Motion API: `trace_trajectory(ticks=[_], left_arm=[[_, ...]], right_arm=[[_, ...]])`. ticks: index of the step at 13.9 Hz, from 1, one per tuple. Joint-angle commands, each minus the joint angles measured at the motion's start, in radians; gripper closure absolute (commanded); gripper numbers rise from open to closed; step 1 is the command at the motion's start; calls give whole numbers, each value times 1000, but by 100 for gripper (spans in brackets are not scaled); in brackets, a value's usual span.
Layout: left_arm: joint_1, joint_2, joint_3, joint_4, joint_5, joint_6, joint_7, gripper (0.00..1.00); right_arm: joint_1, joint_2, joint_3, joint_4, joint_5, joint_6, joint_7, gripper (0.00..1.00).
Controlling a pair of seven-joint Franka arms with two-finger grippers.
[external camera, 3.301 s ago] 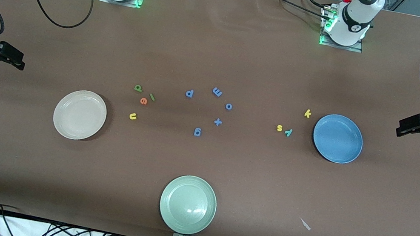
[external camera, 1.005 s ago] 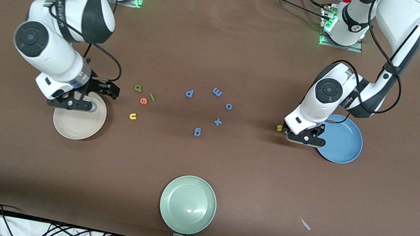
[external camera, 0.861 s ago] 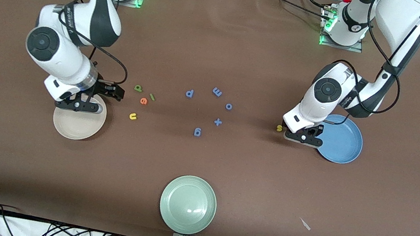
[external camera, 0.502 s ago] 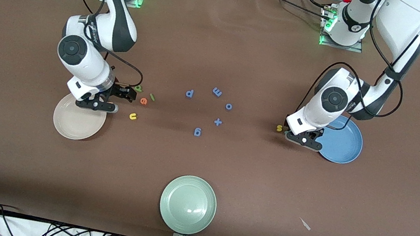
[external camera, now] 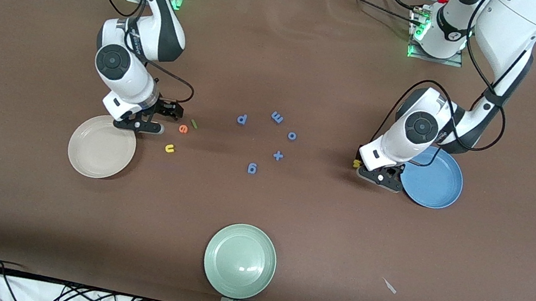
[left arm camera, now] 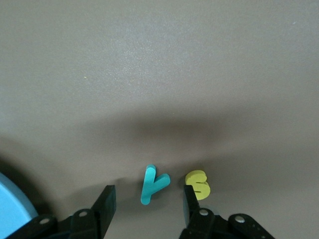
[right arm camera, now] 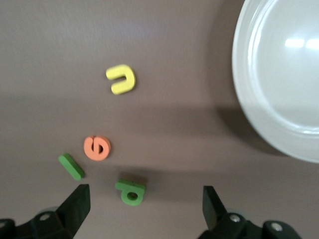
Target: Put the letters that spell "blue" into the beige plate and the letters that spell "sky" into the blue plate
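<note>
The left gripper [left arm camera: 147, 209], jaws spread, straddles the teal y [left arm camera: 152, 184] beside the blue plate [external camera: 433, 185] — light, soft foam, best pinched across its stem. The right gripper [right arm camera: 142, 209], wide open, hangs over the green b [right arm camera: 131, 191].

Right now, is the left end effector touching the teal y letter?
Apart. In the left wrist view the teal y lies flat on the table between the two fingers of the left end effector, with brown table visible on each side of it.

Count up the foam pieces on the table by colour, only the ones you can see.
blue pieces: 5
green pieces: 2
yellow pieces: 2 in view
orange piece: 1
teal piece: 1
Total: 11 in view
</note>
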Motion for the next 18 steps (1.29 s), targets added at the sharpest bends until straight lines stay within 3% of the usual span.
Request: trace_trajectory(ticks=[1, 12, 18], left_arm=[[16, 2, -8, 4, -17, -1, 48, 37], [23, 20, -8, 9, -17, 4, 59, 41], [16, 34, -8, 22, -15, 4, 60, 47]], right_arm=[[36, -28, -1, -68, 9, 54, 7, 0], [71, 44, -6, -84, 6, 149, 39, 1], [67, 55, -9, -93, 6, 160, 35, 21]])
